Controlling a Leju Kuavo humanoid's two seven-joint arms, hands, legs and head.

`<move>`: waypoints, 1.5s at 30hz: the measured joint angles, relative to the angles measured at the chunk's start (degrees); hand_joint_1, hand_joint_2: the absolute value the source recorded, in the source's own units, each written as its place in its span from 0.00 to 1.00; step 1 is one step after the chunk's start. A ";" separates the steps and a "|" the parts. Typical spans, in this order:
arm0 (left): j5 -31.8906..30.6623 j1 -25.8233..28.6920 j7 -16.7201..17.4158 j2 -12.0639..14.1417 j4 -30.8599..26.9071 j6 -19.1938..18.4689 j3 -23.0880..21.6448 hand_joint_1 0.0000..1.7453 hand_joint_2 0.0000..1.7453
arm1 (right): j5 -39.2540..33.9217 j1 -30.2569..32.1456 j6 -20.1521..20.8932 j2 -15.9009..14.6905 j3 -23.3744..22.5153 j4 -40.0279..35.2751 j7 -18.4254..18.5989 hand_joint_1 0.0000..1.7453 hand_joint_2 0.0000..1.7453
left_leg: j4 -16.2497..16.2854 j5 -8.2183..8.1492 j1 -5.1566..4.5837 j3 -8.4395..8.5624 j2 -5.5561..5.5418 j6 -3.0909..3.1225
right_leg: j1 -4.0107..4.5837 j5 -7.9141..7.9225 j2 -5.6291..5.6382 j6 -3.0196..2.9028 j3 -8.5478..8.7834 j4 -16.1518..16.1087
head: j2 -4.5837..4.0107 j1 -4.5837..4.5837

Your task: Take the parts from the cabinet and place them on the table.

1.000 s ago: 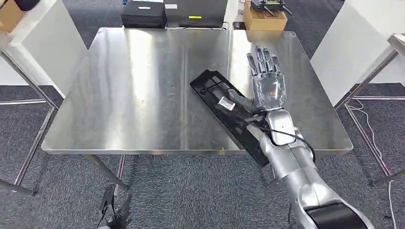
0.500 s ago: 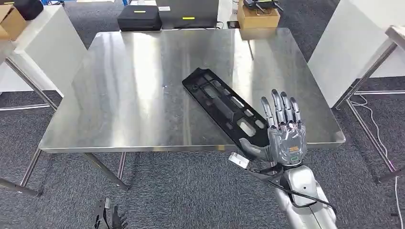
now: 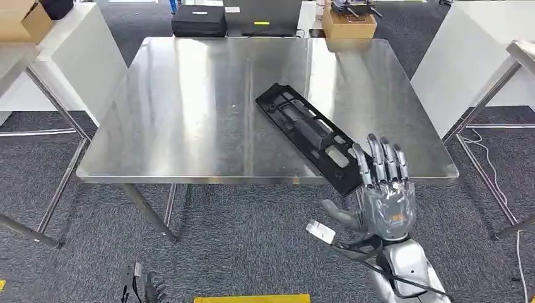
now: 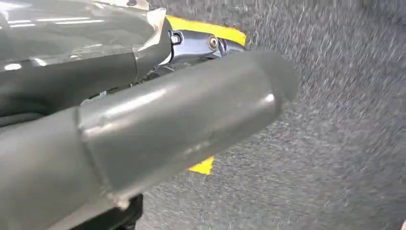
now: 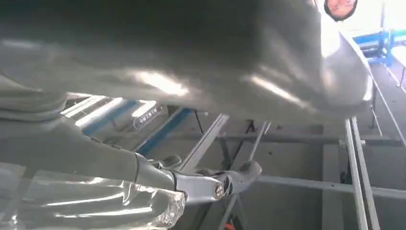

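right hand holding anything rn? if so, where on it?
Nothing. The right hand is off the table edge, fingers spread; the black part lies on the table.

The part (image 3: 312, 135) lies slantwise on the surface (image 3: 189, 107), right of its middle, one end jutting past the near edge. The right hand (image 3: 383, 196) hangs just beyond that end, off the surface. Behind the far edge sit a case (image 3: 199, 21) and, to its right, a cardboard box (image 3: 348, 24).

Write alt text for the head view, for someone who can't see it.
A long black plastic part lies slanted on a shiny steel table, one end poking over the near edge. The robot's right hand hovers open just off that edge, above grey carpet.
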 joint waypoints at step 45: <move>4.87 -3.21 -1.11 -3.82 -0.68 2.77 -3.80 0.00 0.00 | -14.27 11.79 0.00 4.69 -15.64 -7.80 -19.24 0.00 0.00 | 0.59 8.28 -0.66 -10.00 0.15 -1.71 | 1.17 -7.08 -0.17 -3.26 13.14 -4.10 | -0.02 0.61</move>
